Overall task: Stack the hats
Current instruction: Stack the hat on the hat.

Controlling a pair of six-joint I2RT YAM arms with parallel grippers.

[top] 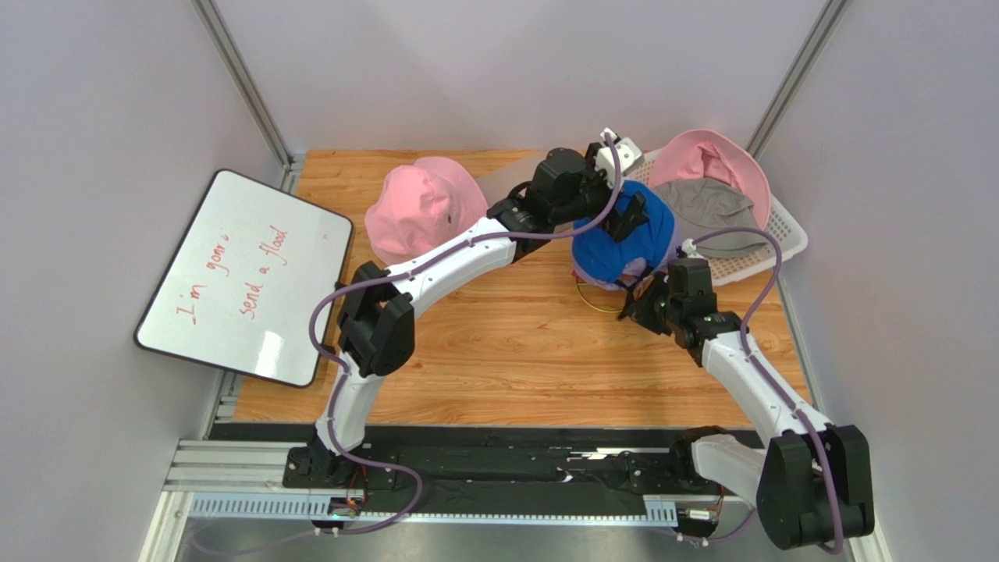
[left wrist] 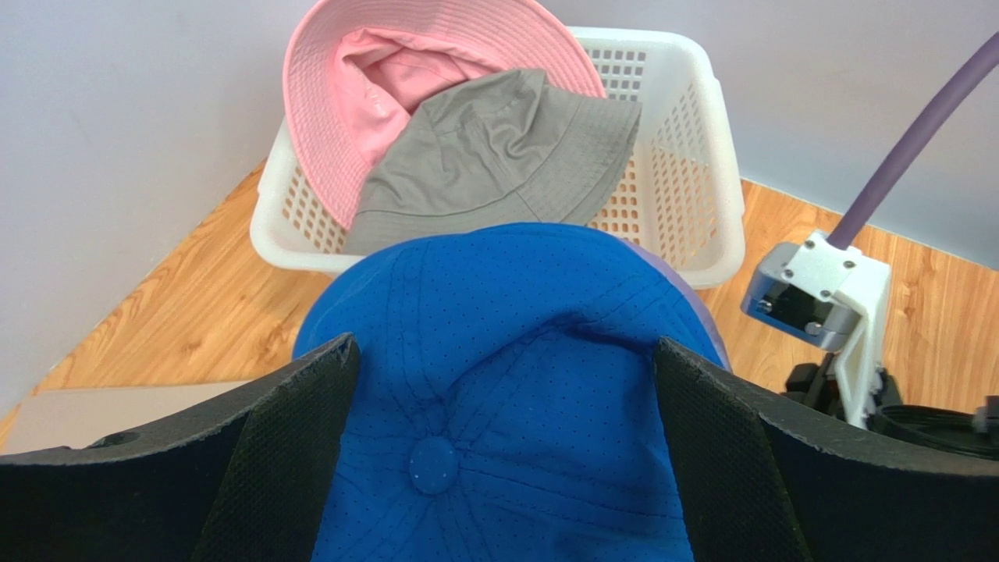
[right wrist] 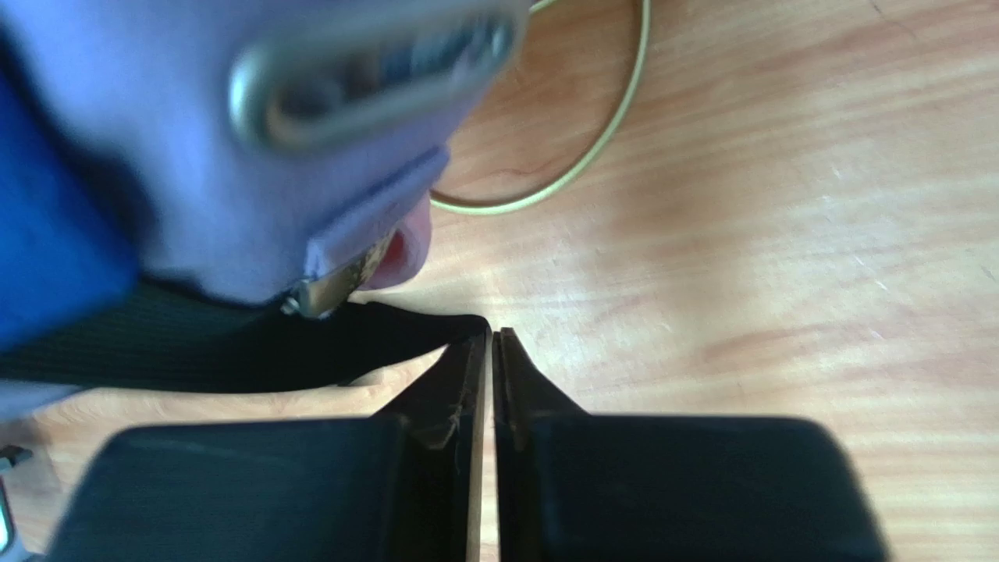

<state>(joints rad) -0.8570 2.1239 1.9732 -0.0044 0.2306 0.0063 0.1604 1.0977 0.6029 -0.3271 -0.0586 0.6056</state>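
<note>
Whiteboard (top: 246, 276) at the left edge of the wood-grain bench (top: 516, 363): red handwriting, partly legible, "I'm gon… send a flood". Beside it, a soft pink hat (top: 422, 208) sits crown-up on the bench. Left tool (left wrist: 504, 345) stands wide, with one mesh-textured finger on each side of the blue cap (left wrist: 493, 293). The cap is perforated fabric with a button at its crown. It tops a lavender cap (right wrist: 235, 199), whose metal buckle is blurred. A gold wire ring (right wrist: 598, 152) lies beneath. Right tool (right wrist: 493, 334) is closed on the end of a black strap, its tips together just above the bench. The white mesh basket (left wrist: 668, 152), far right, holds an upturned pink hat (left wrist: 352, 70) and a grey hat (left wrist: 504, 152).
</note>
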